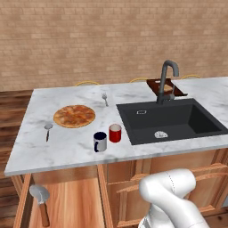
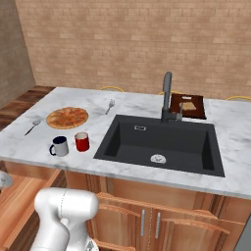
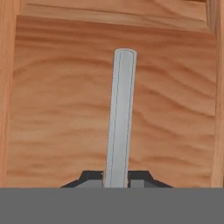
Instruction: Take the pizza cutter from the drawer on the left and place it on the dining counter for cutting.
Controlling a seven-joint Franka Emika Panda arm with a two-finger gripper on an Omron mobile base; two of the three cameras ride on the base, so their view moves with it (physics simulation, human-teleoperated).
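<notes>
The drawer [image 1: 75,205] on the left stands pulled out under the table [image 1: 71,151], its pale wood floor showing, and the pizza cutter [image 1: 40,201] is inside it, wheel up and brown handle down as the left base view shows it. In the hand view the hand [image 3: 117,180] has its two dark tips pressed against the sides of a thin grey strip that rises straight from between them over the pale wood, which I judge to be the drawer's bar handle, so the hand is gripping the drawer handle. By that reading the drawer is still being pulled open and the cutter is not yet grasped; what is left is to finish the opening, grasp the cutter, lift it clear of the drawer, carry it up to the marble top and set it down, sensibly near the pizza [image 1: 74,116]. On the table I count one pizza, two mugs, a white one with a dark blue rim and handle and a red one [image 1: 115,133] just beside each other, one fork [image 1: 105,98], one small round-headed utensil [image 1: 47,131], one black sink [image 1: 171,120] with one faucet [image 1: 167,80], and one dark board [image 1: 165,87] behind it.
</notes>
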